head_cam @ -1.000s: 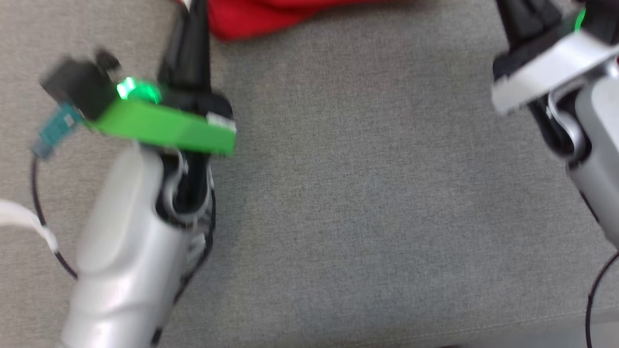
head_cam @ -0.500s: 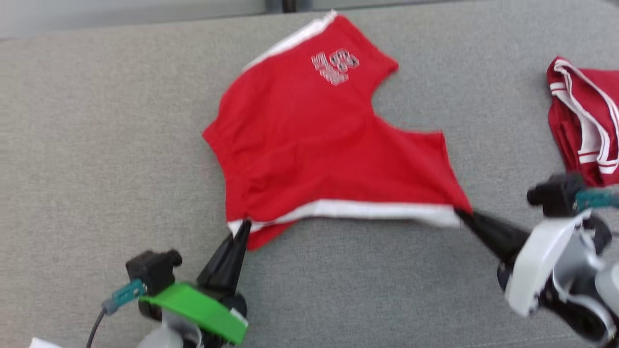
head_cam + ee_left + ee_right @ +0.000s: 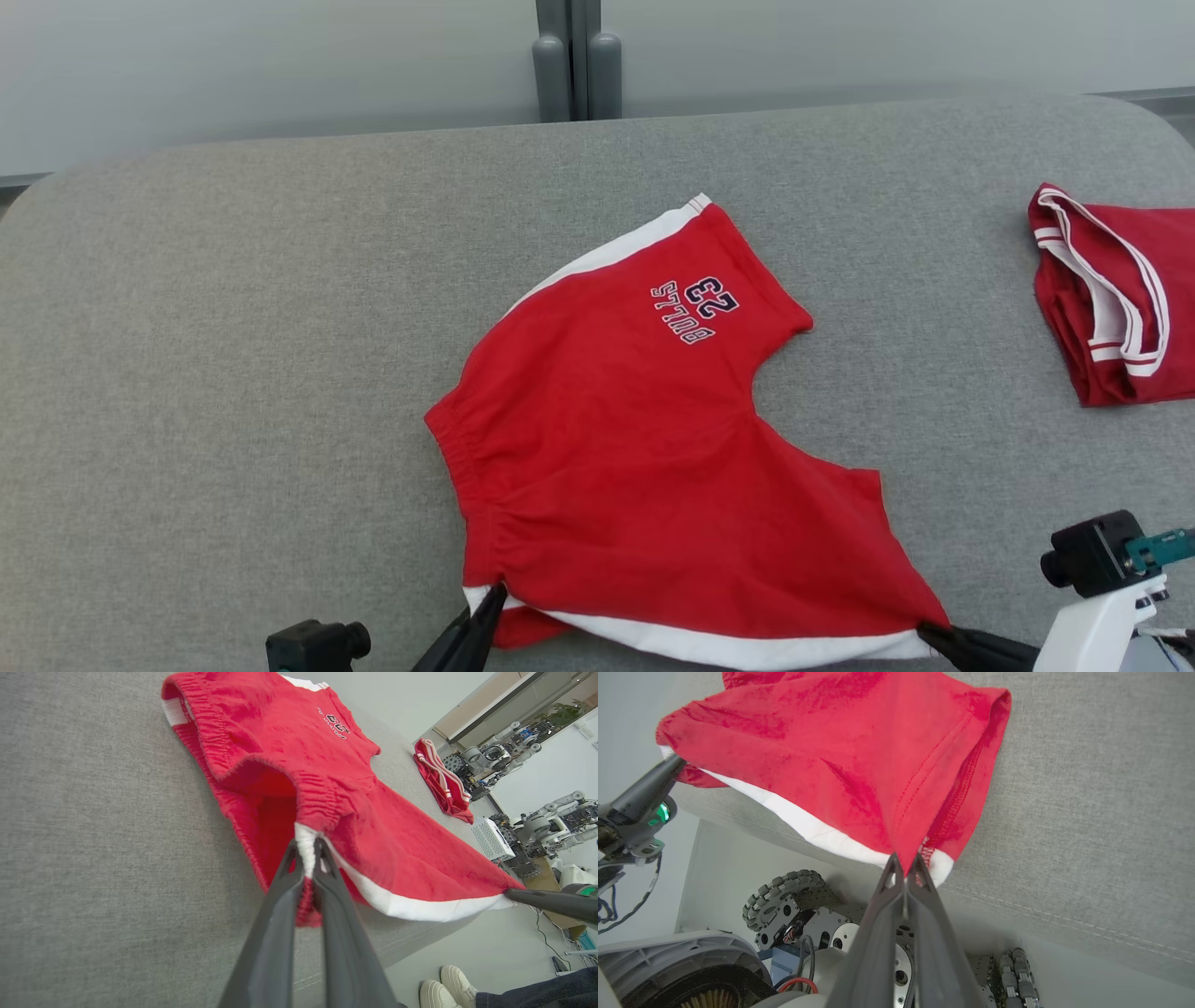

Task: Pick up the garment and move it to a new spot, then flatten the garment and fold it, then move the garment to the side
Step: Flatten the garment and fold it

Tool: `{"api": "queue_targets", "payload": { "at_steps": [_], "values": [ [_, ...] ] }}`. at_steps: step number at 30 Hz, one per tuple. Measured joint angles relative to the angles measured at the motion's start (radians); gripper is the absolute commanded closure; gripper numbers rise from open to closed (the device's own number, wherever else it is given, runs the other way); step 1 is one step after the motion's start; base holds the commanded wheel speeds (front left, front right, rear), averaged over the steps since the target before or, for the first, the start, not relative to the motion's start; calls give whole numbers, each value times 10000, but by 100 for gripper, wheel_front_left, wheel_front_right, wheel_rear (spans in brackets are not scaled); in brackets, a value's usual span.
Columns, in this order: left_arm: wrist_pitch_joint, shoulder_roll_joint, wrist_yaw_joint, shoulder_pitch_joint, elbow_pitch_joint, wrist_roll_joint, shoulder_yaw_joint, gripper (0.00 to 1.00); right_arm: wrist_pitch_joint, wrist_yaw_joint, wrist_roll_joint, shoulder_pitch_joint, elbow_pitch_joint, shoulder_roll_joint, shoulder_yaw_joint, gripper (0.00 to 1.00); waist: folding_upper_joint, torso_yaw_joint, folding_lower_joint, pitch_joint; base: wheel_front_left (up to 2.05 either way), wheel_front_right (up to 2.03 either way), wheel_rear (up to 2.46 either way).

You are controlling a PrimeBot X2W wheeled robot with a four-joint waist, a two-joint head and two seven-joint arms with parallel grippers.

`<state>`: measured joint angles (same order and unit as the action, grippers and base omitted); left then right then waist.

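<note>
From the head, red shorts [image 3: 635,467] lie spread by the grey table's [image 3: 233,373] front edge, a folded red garment [image 3: 1111,299] at its right end. Left wrist: the left gripper [image 3: 307,847] pinches their white stripe at that edge. Right wrist: the right gripper [image 3: 905,861] clamps the stripe's other end.

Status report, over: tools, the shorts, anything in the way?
Left tool shut on red shorts, near-left corner. Right tool shut on near-right corner. Shorts spread on grey surface. Folded red garment lies apart, far right.
</note>
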<state>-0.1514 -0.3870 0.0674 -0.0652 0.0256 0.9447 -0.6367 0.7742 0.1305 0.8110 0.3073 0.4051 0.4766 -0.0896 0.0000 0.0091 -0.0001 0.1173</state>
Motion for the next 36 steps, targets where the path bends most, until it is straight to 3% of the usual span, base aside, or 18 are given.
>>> {"api": "queue_targets", "payload": {
  "at_steps": [5,10,16,18,22,36],
  "values": [
    [8,111,-31,139,-251,52,19,100,-125,0,-711,-1179,466,-148,48,100,0,46,0,-82,0,0,0],
    [109,313,73,993,-119,50,61,100,-1005,2,-899,-2847,-12,293,-554,100,0,254,0,-37,0,0,0],
    [105,752,165,2133,708,-100,79,93,-2138,2,-1191,-4650,-1446,836,-1235,100,0,572,0,181,0,0,0],
    [36,993,155,2538,1129,-142,136,100,-2535,2,-1285,-5375,-2096,989,-1544,100,0,669,0,333,0,0,0],
    [-159,1425,104,3315,1866,-290,213,100,-3126,2,-1465,-6736,-3269,1202,-2174,100,0,865,0,679,0,0,0],
    [-876,2596,280,5648,4025,-523,606,100,-4654,4,-1630,-10586,-6334,1267,-4178,100,0,1552,1,2150,0,0,0]
  ]
}}
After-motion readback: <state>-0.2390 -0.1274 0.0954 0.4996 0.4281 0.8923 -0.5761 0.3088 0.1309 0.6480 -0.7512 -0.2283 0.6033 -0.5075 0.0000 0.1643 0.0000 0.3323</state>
